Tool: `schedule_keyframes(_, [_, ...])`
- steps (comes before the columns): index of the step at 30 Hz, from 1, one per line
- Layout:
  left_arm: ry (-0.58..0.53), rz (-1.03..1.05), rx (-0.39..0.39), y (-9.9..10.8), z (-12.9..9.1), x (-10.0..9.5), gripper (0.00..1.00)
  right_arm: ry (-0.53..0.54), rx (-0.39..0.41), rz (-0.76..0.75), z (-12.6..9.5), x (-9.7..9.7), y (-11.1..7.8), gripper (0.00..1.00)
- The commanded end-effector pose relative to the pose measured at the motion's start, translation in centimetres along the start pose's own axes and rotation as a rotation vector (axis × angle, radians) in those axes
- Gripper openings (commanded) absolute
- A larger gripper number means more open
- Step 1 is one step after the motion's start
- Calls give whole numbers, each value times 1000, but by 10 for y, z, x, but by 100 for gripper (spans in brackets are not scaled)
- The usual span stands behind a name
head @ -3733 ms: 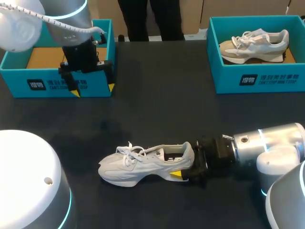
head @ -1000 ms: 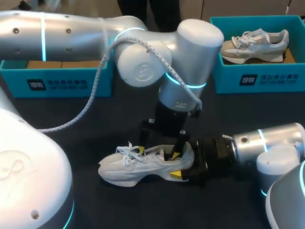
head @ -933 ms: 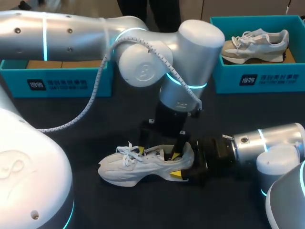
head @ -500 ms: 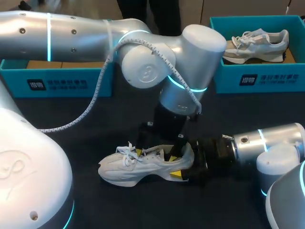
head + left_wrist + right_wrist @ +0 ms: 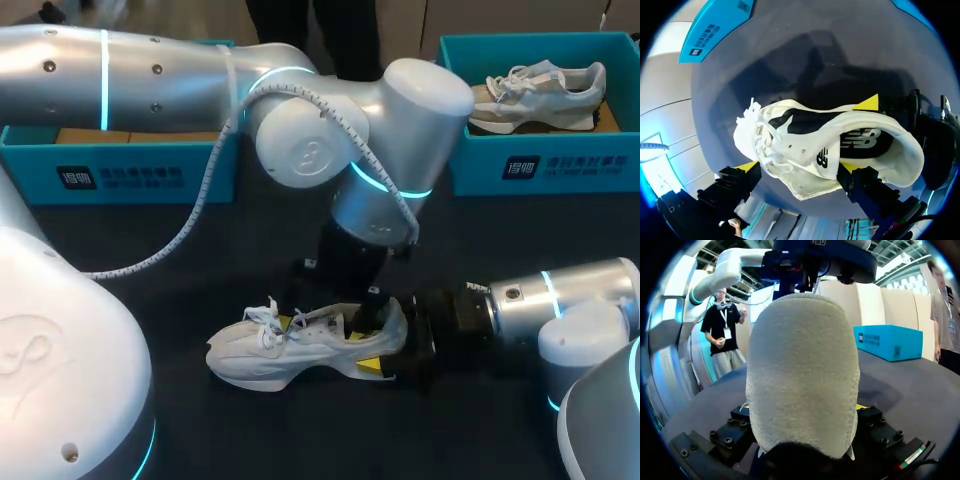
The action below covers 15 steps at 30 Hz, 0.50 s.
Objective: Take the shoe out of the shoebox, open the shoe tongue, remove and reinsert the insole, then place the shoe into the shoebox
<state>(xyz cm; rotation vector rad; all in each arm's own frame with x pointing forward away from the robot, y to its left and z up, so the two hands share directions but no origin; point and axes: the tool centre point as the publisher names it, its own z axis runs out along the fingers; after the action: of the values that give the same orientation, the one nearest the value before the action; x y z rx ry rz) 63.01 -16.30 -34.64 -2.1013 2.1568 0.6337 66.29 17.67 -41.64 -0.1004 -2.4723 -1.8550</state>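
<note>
Gripping what, that right end effector (image 5: 386, 345)?

The white shoe (image 5: 290, 350), by its heel, fingers pressed on both sides. The shoe stands on its sole on the dark bench (image 5: 200, 250), toe toward my left, well apart from the teal shoebox (image 5: 140, 175).

And the left end effector (image 5: 325, 322)?

Spread wide over the shoe, holding nothing: one yellow tip by the laces (image 5: 757, 135), the other at the collar opening.

Second teal box (image 5: 540, 165) holding a beige shoe (image 5: 540, 85), far-right on dark table (image 5: 300, 430)
</note>
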Motion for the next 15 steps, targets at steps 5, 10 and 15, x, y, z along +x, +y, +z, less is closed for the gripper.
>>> schedule_keyframes(5, [5,-10,10,0,-4,-6,100,1,5,1,1,-1,1,0])
schedule_keyframes(10, [20,-19,18,0,-8,-9,100,1,5,1,1,-1,1,0])
schedule_keyframes(15, [53,-26,23,-1,-14,-12,100,1,5,1,1,-1,1,0])
